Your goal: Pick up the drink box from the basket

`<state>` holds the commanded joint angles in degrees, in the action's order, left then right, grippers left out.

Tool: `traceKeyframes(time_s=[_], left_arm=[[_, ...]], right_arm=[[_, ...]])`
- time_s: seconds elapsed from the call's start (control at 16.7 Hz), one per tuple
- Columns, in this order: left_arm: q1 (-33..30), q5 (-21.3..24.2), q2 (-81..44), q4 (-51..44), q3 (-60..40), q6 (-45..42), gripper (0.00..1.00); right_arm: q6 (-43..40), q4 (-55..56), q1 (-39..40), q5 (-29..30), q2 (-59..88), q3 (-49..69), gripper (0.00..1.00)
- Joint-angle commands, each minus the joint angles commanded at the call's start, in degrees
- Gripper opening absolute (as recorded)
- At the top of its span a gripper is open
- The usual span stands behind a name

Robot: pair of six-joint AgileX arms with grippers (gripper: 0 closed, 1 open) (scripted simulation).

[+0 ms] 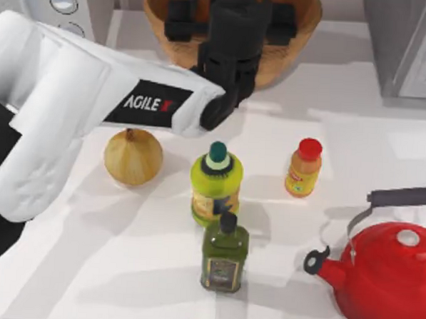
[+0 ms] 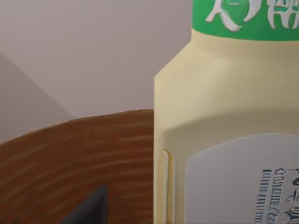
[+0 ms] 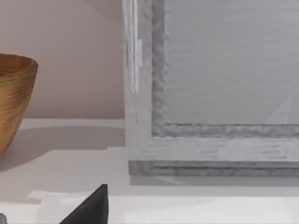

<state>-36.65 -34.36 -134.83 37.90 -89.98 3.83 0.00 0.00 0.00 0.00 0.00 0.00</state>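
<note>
The top view looks straight down on the white worktop [image 1: 277,291] from above, taking in the round tan woven wicker basket [image 1: 305,36] at its far edge. The left wrist view sits very close to the pale cream-yellow drink box [image 2: 224,116], facing the basket's inner wall. The right wrist view looks low along the worktop and shares the basket's side with the others.

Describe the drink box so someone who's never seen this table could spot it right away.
Find the big round wicker basket at the table's far edge, where the left gripper reaches in. The drink box stands inside: a flat-sided, pale cream-yellow carton with a green band and a whitish label, unlike the round bottles standing outside.
</note>
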Motion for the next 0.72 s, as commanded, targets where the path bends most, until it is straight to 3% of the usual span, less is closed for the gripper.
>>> traceKeyframes(time_s=[0.42,0.72], left_arm=[[0.4,0.4,-0.5,-0.6,-0.9,0.0,1.0],[2.1,2.1,-6.5,-4.6,-11.5,-0.2,1.0]], right_arm=[[0.0,0.0,0.0,0.0,0.0,0.0,1.0],[0.0,0.0,0.0,0.0,0.0,0.0,1.0]])
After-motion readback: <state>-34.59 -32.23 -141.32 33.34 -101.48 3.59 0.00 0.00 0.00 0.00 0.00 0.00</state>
